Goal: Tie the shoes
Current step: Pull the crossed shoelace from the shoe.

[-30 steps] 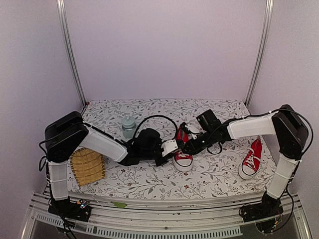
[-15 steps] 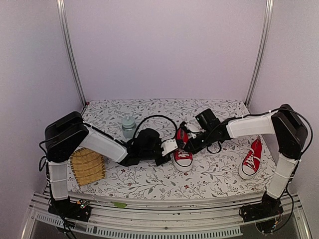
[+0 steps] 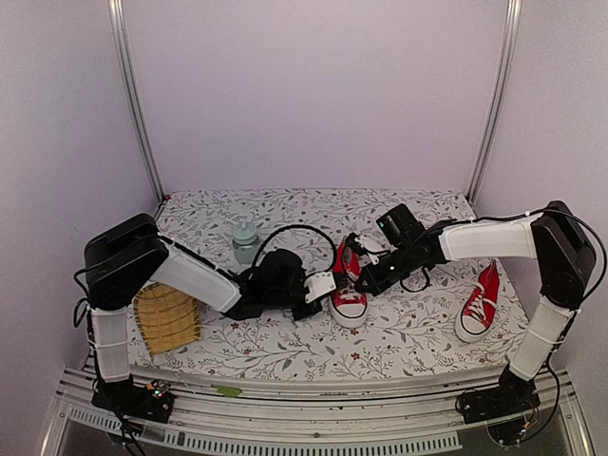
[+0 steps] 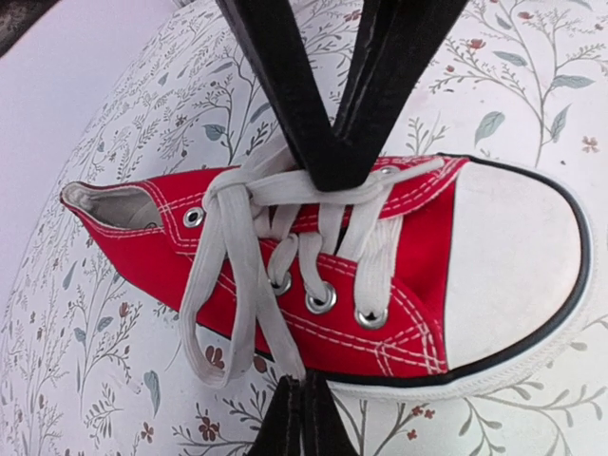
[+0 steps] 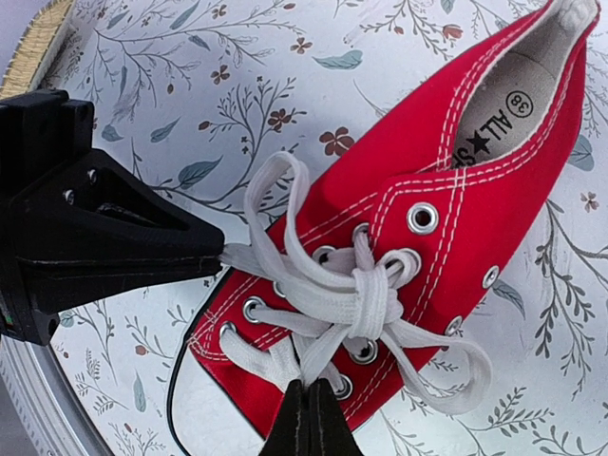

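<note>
At centre of floral tablecloth (image 3: 285,347): red shoe (image 3: 349,293), toe cap toward the arm bases. On its left side: left gripper (image 5: 220,256), jaws pressed together on a strand of white lace (image 5: 332,304). Just off the crossed knot: right gripper (image 5: 309,408), jaws likewise pinching lace strands. Well apart at far right: second shoe (image 3: 478,302), untouched. Behind the left arm: pale bottle (image 3: 245,241). At left edge: woven mat (image 3: 167,316). From above, both wrists crowded over the red shoe, hiding part of it.
</note>
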Tool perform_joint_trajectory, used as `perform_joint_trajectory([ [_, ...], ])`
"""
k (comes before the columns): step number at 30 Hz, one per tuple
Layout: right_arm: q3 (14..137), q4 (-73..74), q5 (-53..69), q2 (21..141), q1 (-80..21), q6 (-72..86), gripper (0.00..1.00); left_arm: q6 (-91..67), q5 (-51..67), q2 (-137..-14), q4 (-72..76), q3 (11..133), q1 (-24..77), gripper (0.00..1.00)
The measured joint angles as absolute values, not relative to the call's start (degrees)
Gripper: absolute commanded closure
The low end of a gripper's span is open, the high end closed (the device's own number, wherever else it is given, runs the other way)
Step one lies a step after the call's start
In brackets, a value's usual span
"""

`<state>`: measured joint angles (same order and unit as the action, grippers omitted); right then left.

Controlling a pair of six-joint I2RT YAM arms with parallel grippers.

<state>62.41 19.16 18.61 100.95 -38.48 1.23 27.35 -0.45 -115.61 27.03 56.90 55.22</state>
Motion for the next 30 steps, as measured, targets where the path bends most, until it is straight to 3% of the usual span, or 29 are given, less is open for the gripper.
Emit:
perform_joint_trajectory([
  [6, 62.41, 19.51, 19.25, 100.92, -38.50, 1.32, 0.70, 27.09, 0.25, -115.07, 26.72, 56.51, 55.24, 1.00],
  [14, 62.41, 17.58, 20.14, 101.93, -38.59, 2.55, 0.69, 26.70, 0.78, -115.07, 26.72, 56.51, 55.24, 1.00],
  [19, 62.63, 16.19, 20.69, 103.04, -38.59, 3.14, 0.74, 26.48, 0.80, -115.07, 26.72, 56.45, 55.24, 1.00],
  [23, 62.76, 14.92, 20.51, 103.77, -38.59, 3.68, 0.97, 26.44, 0.80, -115.07, 26.74, 56.42, 55.24, 1.00],
  [30, 62.83, 15.31, 19.38, 103.79, -38.59, 4.51, 0.99, 26.44, 0.80, -115.07, 26.76, 56.01, 55.22, 1.00],
])
